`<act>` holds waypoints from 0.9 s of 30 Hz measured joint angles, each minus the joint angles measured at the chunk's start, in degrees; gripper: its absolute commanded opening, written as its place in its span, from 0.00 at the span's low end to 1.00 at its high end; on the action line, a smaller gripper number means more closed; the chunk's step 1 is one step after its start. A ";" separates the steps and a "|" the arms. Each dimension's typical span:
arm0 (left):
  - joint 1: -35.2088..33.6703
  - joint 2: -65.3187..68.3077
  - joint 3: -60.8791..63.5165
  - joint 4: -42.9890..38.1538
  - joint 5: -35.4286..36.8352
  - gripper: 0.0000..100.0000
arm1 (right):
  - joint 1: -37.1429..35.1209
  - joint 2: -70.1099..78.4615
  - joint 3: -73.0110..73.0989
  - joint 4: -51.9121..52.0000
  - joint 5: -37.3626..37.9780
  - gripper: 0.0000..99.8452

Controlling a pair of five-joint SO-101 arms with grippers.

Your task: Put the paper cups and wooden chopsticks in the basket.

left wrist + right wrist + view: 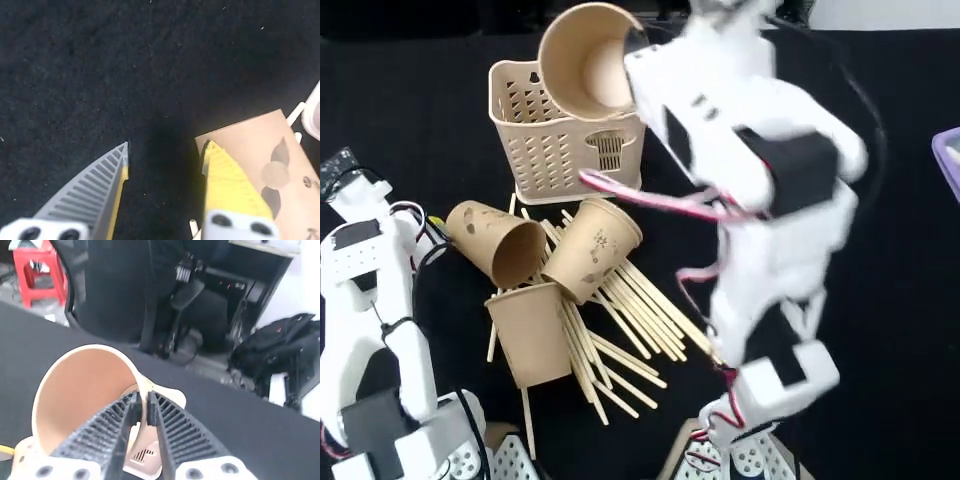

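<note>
My right gripper [142, 402] is shut on the rim of a brown paper cup [85, 390], held in the air above the beige basket [545, 140]; in the high view the cup [588, 60] hangs over the basket's back right corner. Three more paper cups [590, 250] lie on a pile of wooden chopsticks [630, 335] in front of the basket. My left gripper [162, 152] is open low over the black table at the left, with one cup [270, 155] beside one finger.
The table is covered in black cloth [900, 330]. A purple container's edge [948, 155] shows at the far right. The arm bases stand at the front edge. Behind the table are a chair, a red stool [37, 265] and bags.
</note>
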 measured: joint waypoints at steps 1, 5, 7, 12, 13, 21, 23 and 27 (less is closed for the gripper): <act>0.00 0.09 0.00 0.00 0.00 0.24 | 0.00 2.20 -0.18 -0.79 0.00 0.01; 0.00 0.18 0.00 0.00 0.00 0.24 | 0.18 10.11 -0.18 -2.81 0.00 0.01; 0.00 0.18 0.00 0.00 0.00 0.24 | 0.00 13.01 -0.18 -2.99 0.00 0.01; 0.00 0.18 0.00 0.00 0.00 0.24 | 0.18 14.15 -0.18 -3.16 0.00 0.10; 0.00 0.18 0.00 0.00 0.00 0.24 | 0.00 14.15 -0.18 -3.16 0.00 0.14; 0.00 0.18 0.00 0.00 0.00 0.24 | 0.88 13.89 -6.07 0.70 0.00 0.23; 0.00 0.18 0.00 0.00 0.00 0.24 | 0.70 13.10 -9.32 4.48 0.00 0.20; 0.00 0.18 0.00 0.00 0.00 0.24 | 0.79 9.93 -11.78 8.62 0.00 0.15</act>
